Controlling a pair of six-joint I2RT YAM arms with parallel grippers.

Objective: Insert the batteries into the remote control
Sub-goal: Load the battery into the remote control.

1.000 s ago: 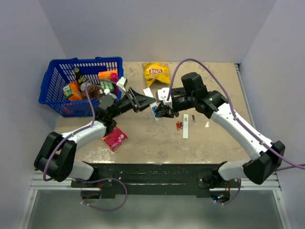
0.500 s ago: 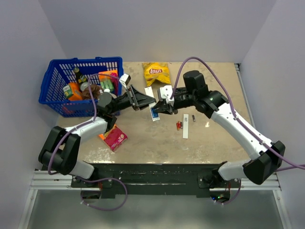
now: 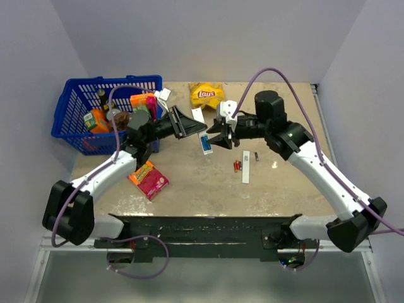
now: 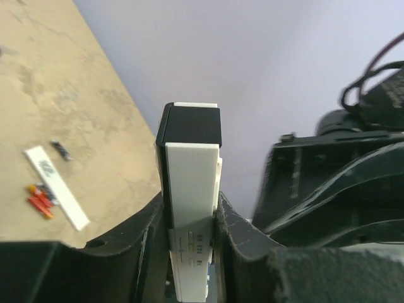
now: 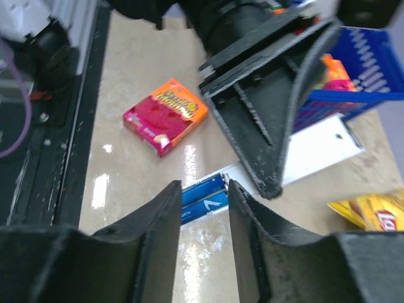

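Grip, left gripper [image 4: 191, 213]: pinched remote control [image 4: 192, 180] tight between both fingers, dark end outward, raised off table [image 3: 208, 189]. Right gripper [image 5: 203, 187]: hung spread and empty over blue batteries [image 5: 198, 206]. Showed red batteries [image 3: 237, 166] just beside white back strip [image 3: 246, 168].

Top external: high, behind the robot, looking down on the whole table [image 3: 202, 189], widest view. Left wrist: tight behind left gripper [image 4: 189, 205], facing across the table edge to the wall [image 4: 252, 63], remote control [image 4: 192, 183] filling mid-frame. Right wrist: close behind right gripper [image 5: 203, 189], tilted down at tabletop. Shared with top: white strip [image 4: 57, 188], red batteries [image 4: 39, 199]; pink box [image 5: 165, 115], chip bag [image 5: 371, 211].
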